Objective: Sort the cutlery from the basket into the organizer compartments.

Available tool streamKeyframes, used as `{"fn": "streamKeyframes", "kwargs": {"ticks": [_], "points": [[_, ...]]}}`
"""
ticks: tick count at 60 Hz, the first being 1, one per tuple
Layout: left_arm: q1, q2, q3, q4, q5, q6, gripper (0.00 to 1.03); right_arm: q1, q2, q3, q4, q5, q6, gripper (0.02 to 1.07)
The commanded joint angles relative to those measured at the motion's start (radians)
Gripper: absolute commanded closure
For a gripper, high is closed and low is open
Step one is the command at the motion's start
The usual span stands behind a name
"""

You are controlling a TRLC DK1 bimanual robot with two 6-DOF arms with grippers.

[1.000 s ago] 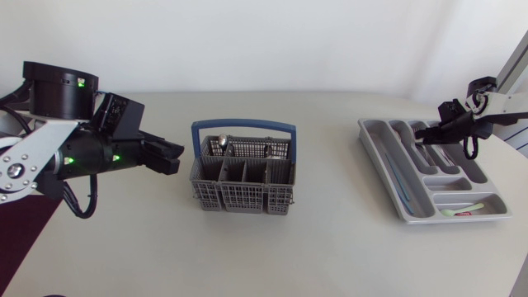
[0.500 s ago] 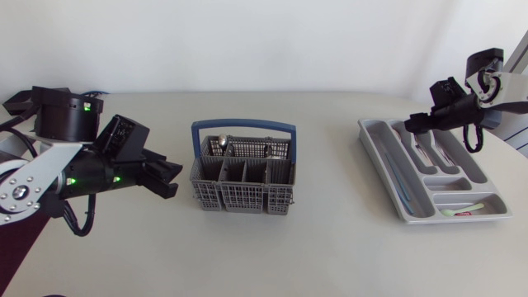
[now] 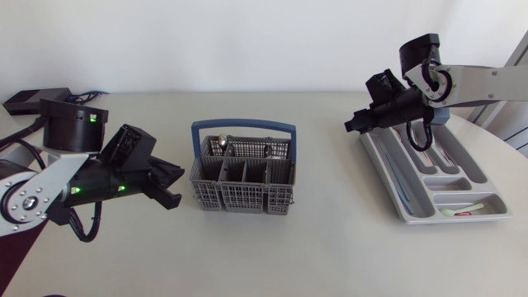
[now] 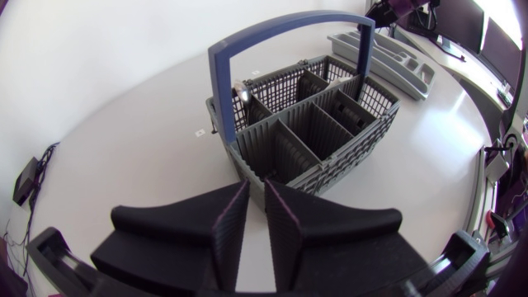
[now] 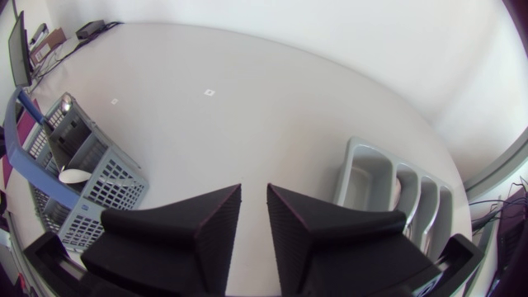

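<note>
A pale cream table with a smooth, matte top fills the head view. Its right-hand edge curves round rather than ending in a corner. At the far left corner of the table lies a flat black box, with thin cables trailing just beside it along the back edge. In the right wrist view, two tiny square marks sit on the bare tabletop, near each other but apart. They are too small to make out further.
</note>
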Motion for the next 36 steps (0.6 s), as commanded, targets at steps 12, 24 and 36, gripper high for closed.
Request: {"fn": "streamKeyframes", "kwargs": {"ticks": [12,24,36], "points": [[-0.013,0.096,-0.032,0.041,0.047,0.065,1.00,0.096,0.113,0.040,0.039,-0.057,0.061,1.01],[-0.018,0.158,-0.021,0.055,0.074,0.098,1.00,0.141,0.183,0.114,0.039,-0.105,0.090,1.01],[-0.004,0.198,-0.014,0.067,0.120,0.109,1.00,0.159,0.252,0.189,0.024,-0.180,0.128,1.01]]}}
